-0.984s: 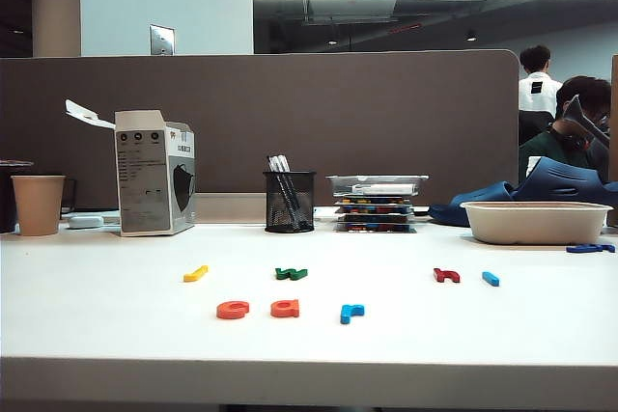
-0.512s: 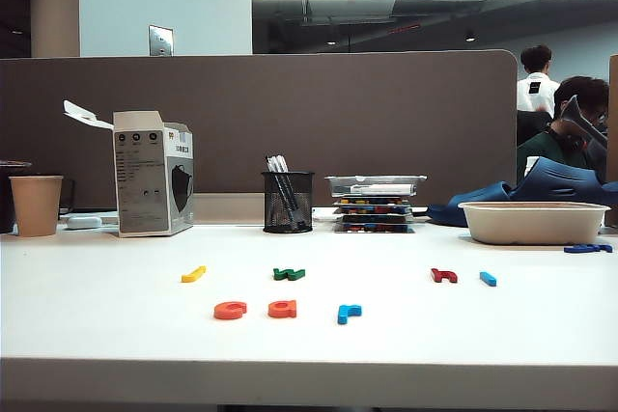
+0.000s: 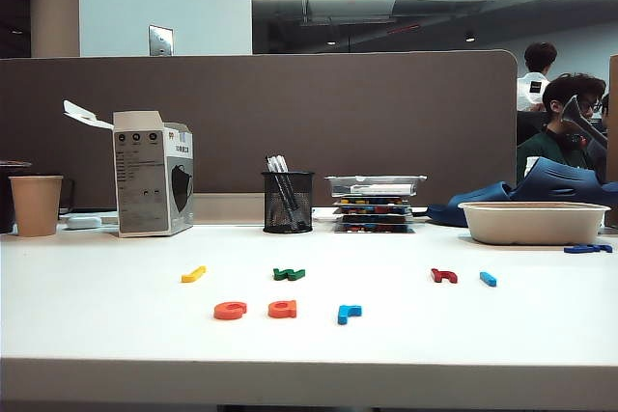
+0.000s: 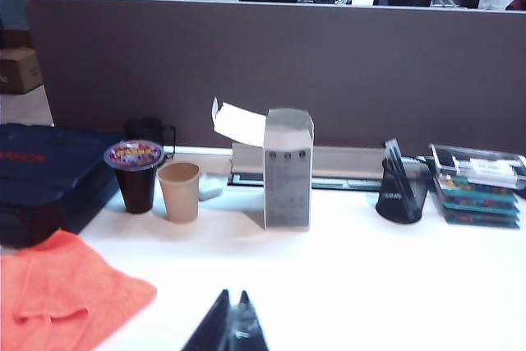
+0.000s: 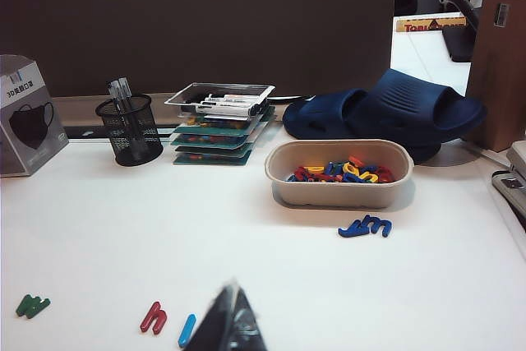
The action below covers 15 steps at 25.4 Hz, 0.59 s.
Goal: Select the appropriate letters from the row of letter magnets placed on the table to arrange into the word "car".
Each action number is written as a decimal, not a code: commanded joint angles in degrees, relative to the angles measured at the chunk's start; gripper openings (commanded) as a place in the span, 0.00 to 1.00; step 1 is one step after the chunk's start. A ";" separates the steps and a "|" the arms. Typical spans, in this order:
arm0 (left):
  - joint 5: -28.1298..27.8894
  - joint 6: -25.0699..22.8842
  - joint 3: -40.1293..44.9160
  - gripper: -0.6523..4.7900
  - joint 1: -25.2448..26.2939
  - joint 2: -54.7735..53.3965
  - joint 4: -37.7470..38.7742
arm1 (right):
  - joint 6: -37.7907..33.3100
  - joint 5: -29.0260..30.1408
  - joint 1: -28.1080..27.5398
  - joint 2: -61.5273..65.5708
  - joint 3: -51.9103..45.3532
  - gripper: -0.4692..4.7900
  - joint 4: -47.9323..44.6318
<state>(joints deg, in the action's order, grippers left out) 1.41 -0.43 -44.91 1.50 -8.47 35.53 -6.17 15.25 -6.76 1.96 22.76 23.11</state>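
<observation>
On the white table (image 3: 97, 335) an orange-red c (image 3: 231, 310), an orange-red a (image 3: 283, 309) and a light-blue r (image 3: 350, 313) lie side by side in a front line. Behind them lie the yellow letter (image 3: 194, 274), green letter (image 3: 289, 274), dark red letter (image 3: 444, 276) and blue bar (image 3: 489, 279). Neither gripper shows in the exterior view. My left gripper (image 4: 234, 292) is shut and empty, above bare table. My right gripper (image 5: 233, 284) is shut and empty, high above the table on the near side of the blue bar (image 5: 187, 330) and dark red letter (image 5: 152, 316).
A bowl (image 5: 279, 174) of spare letters and loose blue letters (image 5: 366, 226) sit at the right. A mesh pen holder (image 3: 288, 202), stacked trays (image 3: 375, 202), a mask box (image 3: 153, 174) and a paper cup (image 3: 37, 205) line the back. An orange cloth (image 4: 57, 297) lies far left.
The letters on the table have not moved. A person behind the partition at the right has lifted his head.
</observation>
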 commanded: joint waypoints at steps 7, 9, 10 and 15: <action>3.48 5.60 11.30 0.11 -0.26 8.33 -5.44 | -1.73 -0.11 0.00 -1.88 -7.43 0.08 -11.08; 3.98 5.27 15.26 0.11 -0.26 8.33 -11.41 | -1.64 -0.11 0.00 -2.08 -9.92 0.08 -14.10; 3.96 5.29 17.29 0.11 -0.26 8.33 -13.94 | -1.44 -0.20 -0.02 -2.08 -10.84 0.08 -14.95; 3.82 5.35 27.78 0.11 -0.28 8.33 -27.12 | 0.09 -3.04 0.00 -2.08 -16.68 0.08 -19.82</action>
<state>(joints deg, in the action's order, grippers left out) 4.97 4.75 -18.70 1.30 -0.16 13.82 -6.96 13.04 -6.76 0.27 6.72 5.30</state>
